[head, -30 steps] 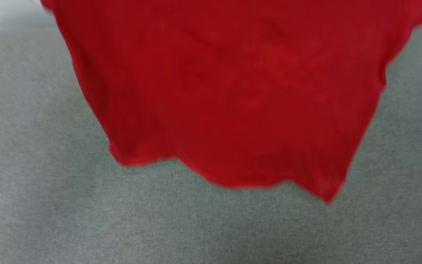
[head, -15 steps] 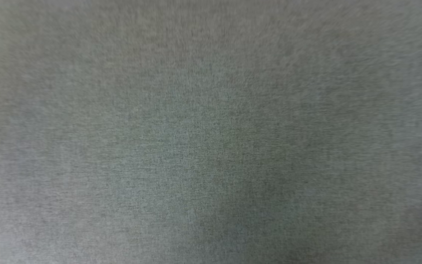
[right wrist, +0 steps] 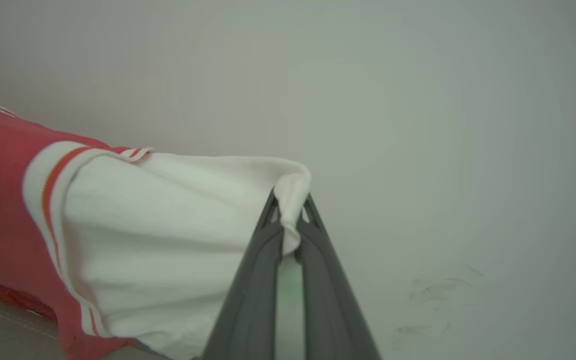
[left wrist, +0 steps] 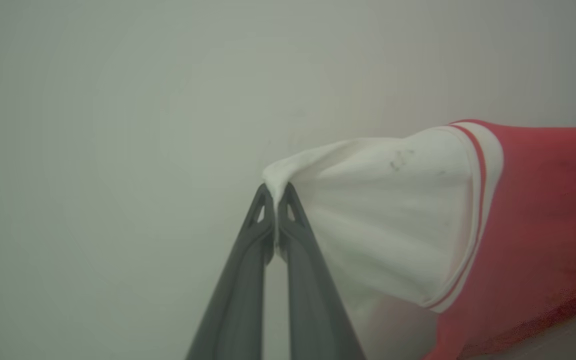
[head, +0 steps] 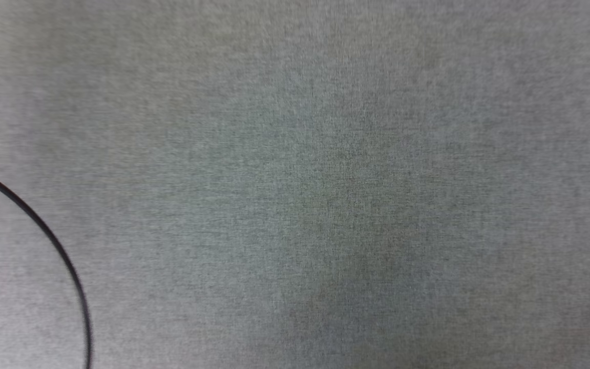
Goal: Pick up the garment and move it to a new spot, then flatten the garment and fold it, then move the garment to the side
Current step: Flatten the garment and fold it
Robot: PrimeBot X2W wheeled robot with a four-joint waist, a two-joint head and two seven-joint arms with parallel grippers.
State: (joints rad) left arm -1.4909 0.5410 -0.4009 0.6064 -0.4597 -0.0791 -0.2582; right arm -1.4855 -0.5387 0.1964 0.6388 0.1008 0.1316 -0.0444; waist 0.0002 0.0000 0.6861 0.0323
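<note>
garment (left wrist: 543, 210) cropped (right edge), dark line (head: 49, 237) cropped

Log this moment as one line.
left gripper: shut on garment sleeve | right gripper: shut on other sleeve | head view: grey surface

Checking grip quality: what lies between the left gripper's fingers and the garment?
Nothing; left wrist view shows the left gripper fingers pinching the garment directly, at its white sleeve.
</note>
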